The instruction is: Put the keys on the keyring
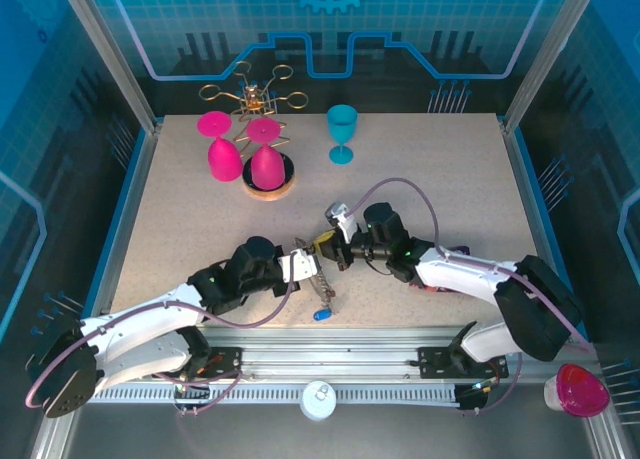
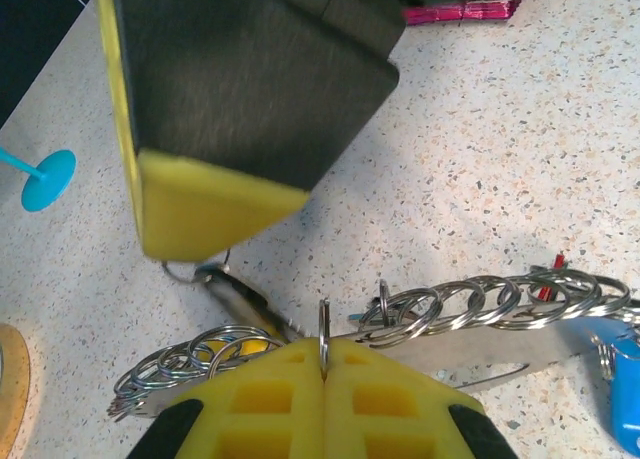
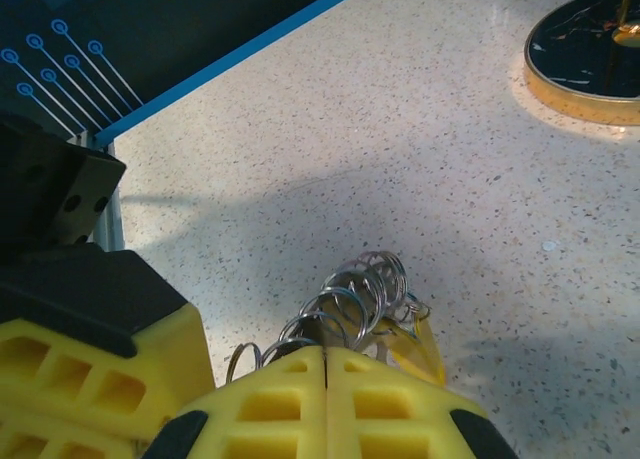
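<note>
- Top external: fixed high above and behind the keyring (image 1: 318, 279), facing down, distant, whole worktop (image 1: 200, 229) in frame.
- Left wrist, right wrist: very close over the keyring, looking down from opposite sides.
- Shared by all three: the keyring.

On my speckled table (image 1: 190, 229): a teal goblet (image 1: 342, 134), an upturned pink goblet (image 1: 222, 151), a gold rack (image 1: 258, 101), a blue key (image 1: 321, 315) near the front edge.

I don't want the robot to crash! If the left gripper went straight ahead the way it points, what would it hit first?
Most likely the right gripper: its yellow tip hangs just ahead of the left gripper, which is shut on a silver ring. The gap is hard to judge.
</note>
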